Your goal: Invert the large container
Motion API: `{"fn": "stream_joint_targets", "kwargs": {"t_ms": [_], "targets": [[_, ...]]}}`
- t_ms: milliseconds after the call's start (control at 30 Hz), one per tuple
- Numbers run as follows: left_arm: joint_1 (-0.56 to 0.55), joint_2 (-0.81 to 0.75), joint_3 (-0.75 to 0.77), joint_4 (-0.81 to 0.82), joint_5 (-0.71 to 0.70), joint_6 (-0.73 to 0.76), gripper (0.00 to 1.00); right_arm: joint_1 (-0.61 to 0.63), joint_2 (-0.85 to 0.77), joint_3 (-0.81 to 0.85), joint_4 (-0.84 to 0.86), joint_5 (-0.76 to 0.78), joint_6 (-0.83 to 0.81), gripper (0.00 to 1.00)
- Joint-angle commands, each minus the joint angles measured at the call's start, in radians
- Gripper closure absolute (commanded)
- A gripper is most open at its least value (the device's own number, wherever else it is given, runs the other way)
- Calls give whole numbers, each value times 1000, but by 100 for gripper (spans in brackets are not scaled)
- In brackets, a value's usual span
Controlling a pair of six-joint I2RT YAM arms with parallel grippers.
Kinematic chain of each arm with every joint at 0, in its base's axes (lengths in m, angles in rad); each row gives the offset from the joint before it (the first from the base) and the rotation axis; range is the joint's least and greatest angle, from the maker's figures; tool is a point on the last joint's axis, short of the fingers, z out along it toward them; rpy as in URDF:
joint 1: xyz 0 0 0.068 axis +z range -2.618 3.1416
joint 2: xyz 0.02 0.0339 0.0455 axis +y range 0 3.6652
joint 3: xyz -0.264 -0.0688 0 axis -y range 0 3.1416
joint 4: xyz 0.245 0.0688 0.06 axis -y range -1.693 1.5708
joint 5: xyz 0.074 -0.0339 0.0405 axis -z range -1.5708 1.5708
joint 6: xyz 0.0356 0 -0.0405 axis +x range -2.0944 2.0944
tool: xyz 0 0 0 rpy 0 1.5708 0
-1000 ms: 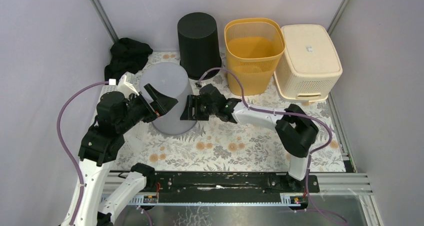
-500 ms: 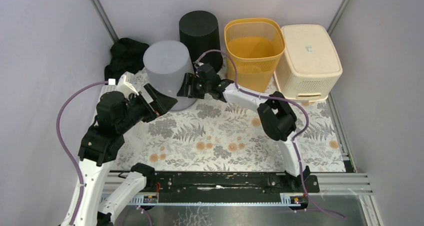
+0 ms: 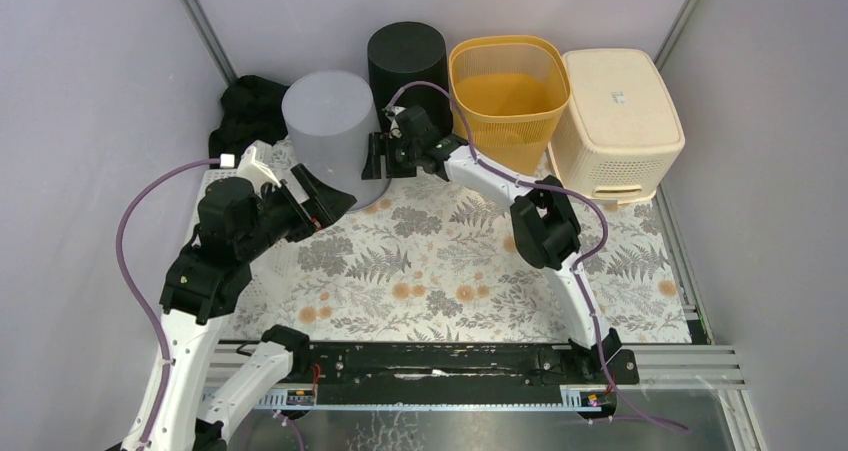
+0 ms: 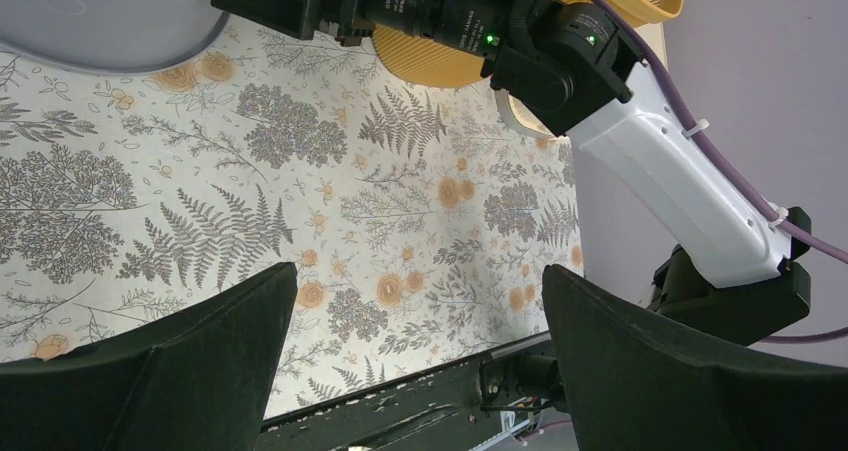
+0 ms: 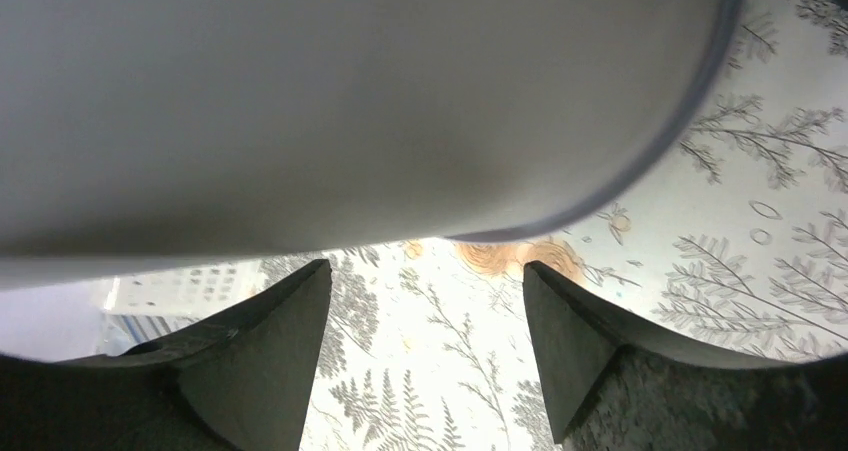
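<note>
Top external view: the large grey container [image 3: 328,131] stands mouth-down, closed base uppermost, at the rear left of the floral table [image 3: 440,261]. It is beside the black bin [image 3: 405,61] and near the black cloth [image 3: 250,106]. The right gripper [image 3: 378,157] is just beside the container's right side; its wrist view shows the jaws apart with nothing between them, and whether a finger touches the wall is unclear. The left gripper [image 3: 322,193] sits high at the container's near side, jaws wide apart, holding nothing
</note>
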Motion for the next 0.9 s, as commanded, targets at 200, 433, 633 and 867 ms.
{"fn": "stream_joint_targets", "kwargs": {"t_ms": [200,433,633,867], "targets": [[4,12,6,20,-14,23,0,-16,-287,-73,-97,74,-165,22],[4,16,-5,29,-17,23,0,-14,-469,-29,-239,92,-213,22],[5,24,-3,29,-10,26,0,-14,-584,-11,-343,263,-299,22],[4,32,-2,29,1,26,0,-14,-638,-30,-410,592,-470,22]]}}
